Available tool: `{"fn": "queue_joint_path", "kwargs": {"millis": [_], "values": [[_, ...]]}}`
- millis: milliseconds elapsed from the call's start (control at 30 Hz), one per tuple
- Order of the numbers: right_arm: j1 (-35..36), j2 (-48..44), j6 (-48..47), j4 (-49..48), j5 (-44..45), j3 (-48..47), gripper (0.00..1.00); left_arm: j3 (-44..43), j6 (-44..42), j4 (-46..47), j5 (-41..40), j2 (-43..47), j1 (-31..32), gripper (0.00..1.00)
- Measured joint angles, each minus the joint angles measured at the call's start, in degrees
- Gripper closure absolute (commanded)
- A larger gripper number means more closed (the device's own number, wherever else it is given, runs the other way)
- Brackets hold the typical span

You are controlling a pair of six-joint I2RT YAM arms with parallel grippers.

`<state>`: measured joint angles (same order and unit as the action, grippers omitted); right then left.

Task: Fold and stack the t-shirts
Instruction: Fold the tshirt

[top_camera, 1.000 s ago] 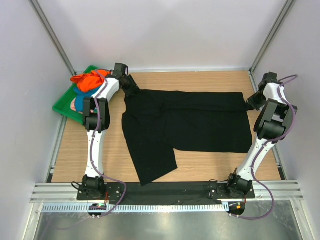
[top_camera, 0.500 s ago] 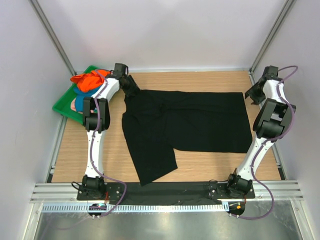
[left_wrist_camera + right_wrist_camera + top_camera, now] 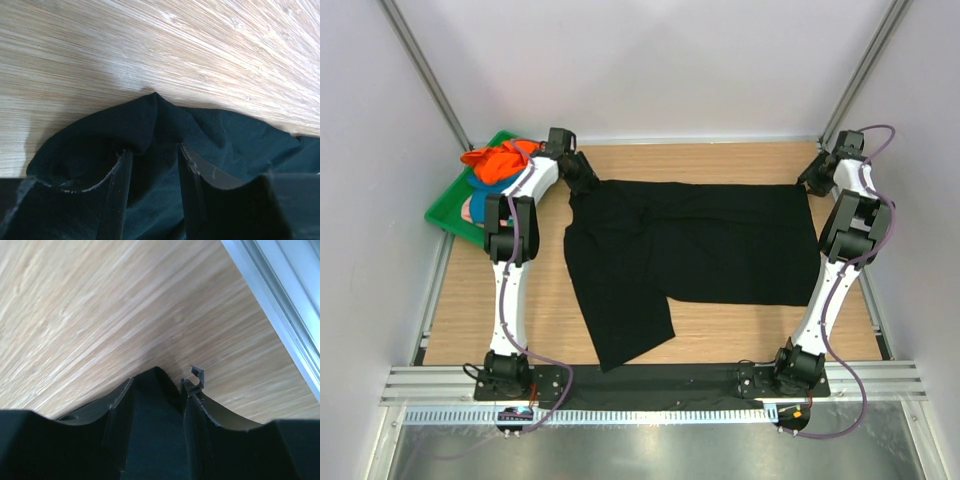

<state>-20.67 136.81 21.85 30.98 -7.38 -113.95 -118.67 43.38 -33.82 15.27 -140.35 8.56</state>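
Left jaws: I hold them part open over the black shirt [image 3: 690, 240] toward the desk's [image 3: 740, 320] far-left corner.
Right jaws: I am closing them on its far-right corner.

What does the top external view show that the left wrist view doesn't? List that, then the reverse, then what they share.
Top external only: the whole black t-shirt spread out, the green tray holding an orange t-shirt, and the right arm. Left wrist only: the left fingers up close, standing apart over a bunched fold of the cloth. Both: black cloth on the wooden table.
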Motion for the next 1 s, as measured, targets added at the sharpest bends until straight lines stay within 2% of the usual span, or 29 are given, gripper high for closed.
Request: {"fn": "queue_joint_path", "kwargs": {"millis": [200,367,467,533,700,1000], "values": [[0.15,0.5,-1.22,-0.52,-1.01,-1.49,0.6,0.11,-0.35,0.11,0.24,0.07,-0.02,0.57],[0.22,2.14,-1.33,-0.35,-0.9,-3.34,0.71,0.31,-0.35,0.24,0.24,0.07,-0.02,0.58],[0.22,2.86,-0.83,-0.59,-0.79,-3.72,0.85,0.35,-0.35,0.31,0.24,0.07,-0.02,0.58],[0.22,3.1,-0.57,-0.59,-0.7,-3.72,0.99,0.35,-0.35,0.31,0.24,0.07,-0.02,0.58],[0.22,3.08,2.27,-1.75,0.83,-3.17,0.99,0.35,-0.35,0.24,0.0,0.07,-0.02,0.62],[1.09,1.66,9.09,-3.58,14.01,-0.83,0.99,0.46,-0.26,-0.35,-1.84,0.07,-0.02,0.68]]}}
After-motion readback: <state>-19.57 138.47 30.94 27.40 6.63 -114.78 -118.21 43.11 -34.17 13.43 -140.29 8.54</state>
